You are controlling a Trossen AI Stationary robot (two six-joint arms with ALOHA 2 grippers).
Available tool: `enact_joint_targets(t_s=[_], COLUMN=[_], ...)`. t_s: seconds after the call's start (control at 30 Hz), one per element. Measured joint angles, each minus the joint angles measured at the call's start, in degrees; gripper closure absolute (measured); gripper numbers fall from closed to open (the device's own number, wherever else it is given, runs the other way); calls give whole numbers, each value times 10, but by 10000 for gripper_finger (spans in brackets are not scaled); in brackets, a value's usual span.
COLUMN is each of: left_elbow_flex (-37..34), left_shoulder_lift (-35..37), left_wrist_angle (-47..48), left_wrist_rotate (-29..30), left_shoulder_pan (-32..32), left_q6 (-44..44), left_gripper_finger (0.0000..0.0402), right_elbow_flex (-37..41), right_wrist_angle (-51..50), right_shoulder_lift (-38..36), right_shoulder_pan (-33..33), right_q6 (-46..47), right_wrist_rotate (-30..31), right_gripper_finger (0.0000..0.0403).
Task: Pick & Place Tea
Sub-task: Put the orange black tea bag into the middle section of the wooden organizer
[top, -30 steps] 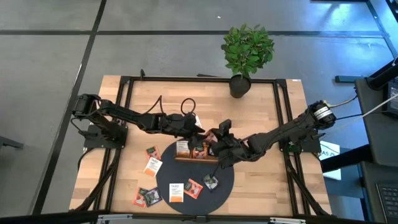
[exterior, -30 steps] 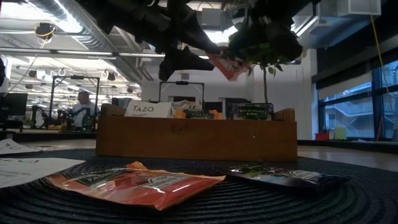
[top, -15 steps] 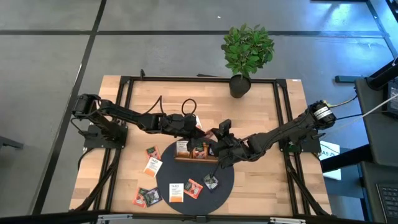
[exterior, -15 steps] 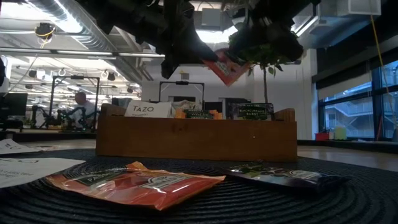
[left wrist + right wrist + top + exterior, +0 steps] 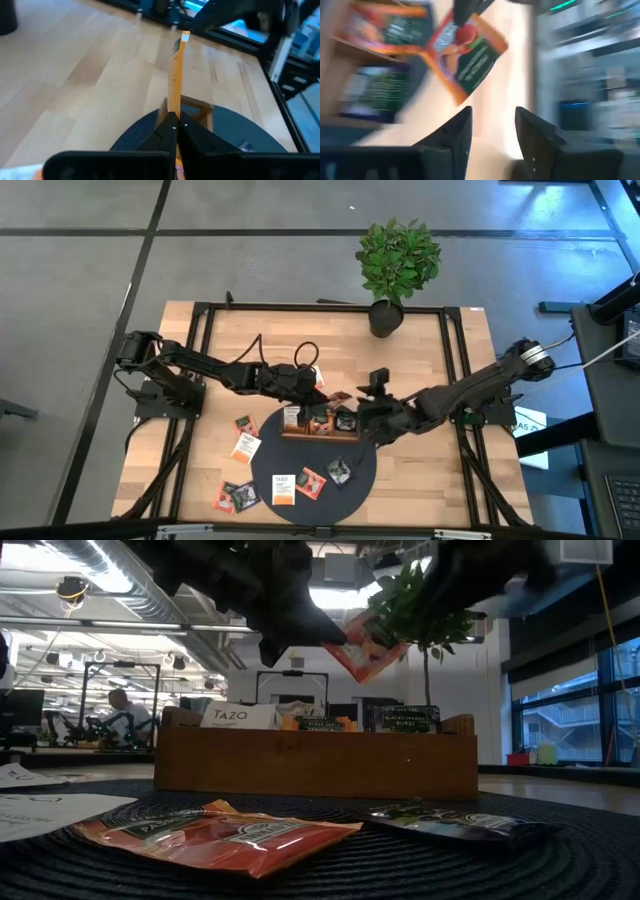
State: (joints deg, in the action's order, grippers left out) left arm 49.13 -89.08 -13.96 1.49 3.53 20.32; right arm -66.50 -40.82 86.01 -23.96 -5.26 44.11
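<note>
Wooden tray holds sachets; left jaws clamp a sachet, right jaws apart

We see a wooden bench carrying a round dark mat, a potted plant and sachets at near left.

My left gripper holds an orange sachet above the wooden tray; my right gripper hovers beside it.
</note>
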Motion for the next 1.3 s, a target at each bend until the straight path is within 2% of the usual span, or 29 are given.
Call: enact_joint_targets(t_s=[0.07, 0.17, 0.33, 0.57, 0.8, 0.9, 1.1, 1.3], left_elbow_flex=[0, 0, 0, 0, 0, 0, 0, 0], left_shoulder_lift=[0, 0, 0, 0, 0, 0, 0, 0], left_wrist_angle=[-11, -45, -99, -108, -93, -91, -94, -99], left_wrist_rotate=[1, 4, 18, 39, 52, 52, 52, 50], left_shoulder_pan=[8, 21, 40, 51, 51, 51, 51, 51], left_q6=[-25, -76, -124, -141, -141, -141, -141, -141], left_gripper_finger=[398, 397, 398, 398, 398, 398, 397, 397], right_elbow_flex=[1, 5, 5, 5, -31, -45, -44, -35], right_wrist_angle=[-5, 19, 83, 143, 89, 72, 65, 61], right_shoulder_lift=[-24, -43, -43, -43, -46, -46, -46, -46], right_shoulder_pan=[12, 27, 35, 35, 35, 35, 36, 36], right_q6=[41, 63, 63, 52, 50, 55, 88, 110], right_wrist_rotate=[-67, -113, -127, -140, -99, -126, -231, -232], right_gripper_finger=[247, 245, 245, 245, 245, 245, 245, 259])
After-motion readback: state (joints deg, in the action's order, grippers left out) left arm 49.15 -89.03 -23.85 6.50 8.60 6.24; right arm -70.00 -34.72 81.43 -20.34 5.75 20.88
